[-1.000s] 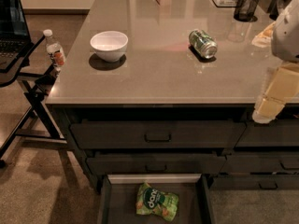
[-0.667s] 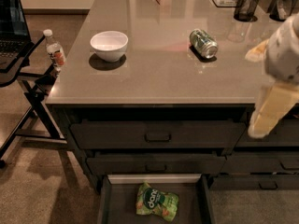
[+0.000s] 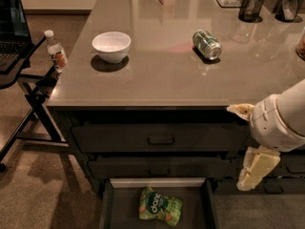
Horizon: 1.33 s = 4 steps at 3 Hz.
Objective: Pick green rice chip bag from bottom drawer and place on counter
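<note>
The green rice chip bag (image 3: 160, 206) lies flat in the open bottom drawer (image 3: 157, 182), straight below the middle of the counter (image 3: 157, 80) front, logo facing up, and nothing touches it yet. The tool (image 3: 255, 147) hangs off the right end of the counter front, just under the counter edge and level with the handled drawers, well apart from the bag; it is set wide open. The step in hand looks like the reach down to the bag. To do it well, I'd say the tool needs to swing in under the counter towards the middle, keep clear of the drawer fronts, then come down over the open drawer from above. The bag is crinkly and loose, so a pinch across its puffed middle should hold better than one at a corner. On the counter top a white bowl (image 3: 111, 46) sits to the left and a green can (image 3: 207, 44) lies on its side to the right, with bare counter between them for the drop. Against the frame a moment earlier, the tool has dropped from beside the counter top to below the counter edge and edged inward; bag, bowl and can have not shifted.
</note>
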Tool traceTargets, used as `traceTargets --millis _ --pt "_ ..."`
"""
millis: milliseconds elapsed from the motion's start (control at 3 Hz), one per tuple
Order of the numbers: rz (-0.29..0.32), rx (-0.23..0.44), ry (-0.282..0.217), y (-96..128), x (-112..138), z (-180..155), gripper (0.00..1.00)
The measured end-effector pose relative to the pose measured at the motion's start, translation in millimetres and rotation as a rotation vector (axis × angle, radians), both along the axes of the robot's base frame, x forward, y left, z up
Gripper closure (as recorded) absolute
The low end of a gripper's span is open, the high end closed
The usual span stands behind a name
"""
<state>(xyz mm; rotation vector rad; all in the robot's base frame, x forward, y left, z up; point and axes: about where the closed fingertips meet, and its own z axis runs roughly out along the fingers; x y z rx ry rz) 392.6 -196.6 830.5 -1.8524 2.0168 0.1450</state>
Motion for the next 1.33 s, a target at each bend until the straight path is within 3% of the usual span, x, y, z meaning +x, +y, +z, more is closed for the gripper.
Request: traceTargets --millis 333,667,1000,1333 --pt "0.000 0.000 0.000 0 0 0 0.00" --pt "0.036 0.004 0.028 14 -4 -18 0.00" --pt "0.040 0.056 0.087 38 -8 -69 0.00" --pt "0.018 0.094 0.112 53 -10 -129 0.00"
